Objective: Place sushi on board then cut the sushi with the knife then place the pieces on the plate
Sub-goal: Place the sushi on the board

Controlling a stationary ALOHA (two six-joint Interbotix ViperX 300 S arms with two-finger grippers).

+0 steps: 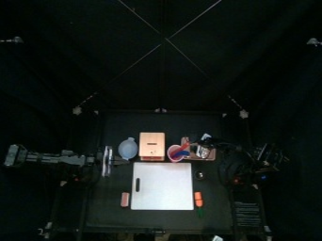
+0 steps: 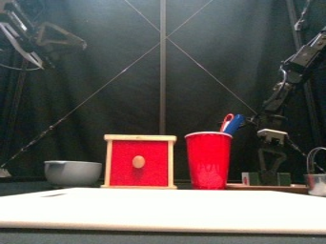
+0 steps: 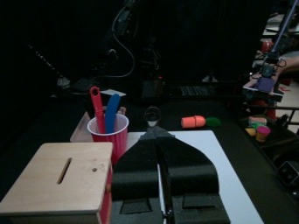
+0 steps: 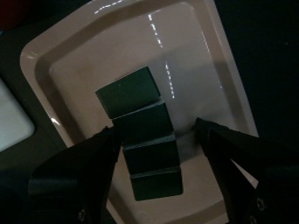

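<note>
On pink tray [image 4: 176, 44]: sushi roll [image 4: 146, 131] | right end effector [image 4: 155, 127] open astride | left end effector [image 3: 160, 136] closed

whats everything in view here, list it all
cutting board: 1, white, front centre
wooden box: 1, pale, red front, behind board
bowl: 1, blue-grey, left of box
cup: 1, red, right of box
toy knives: 2, blue and red, in cup
tray: 1, pink, right of cup
sushi roll: 1, dark green, on tray
small toys: 2, orange, either side of board
left gripper: 1, black, shut, near bowl
right gripper: 1, black, open astride sushi roll
</note>
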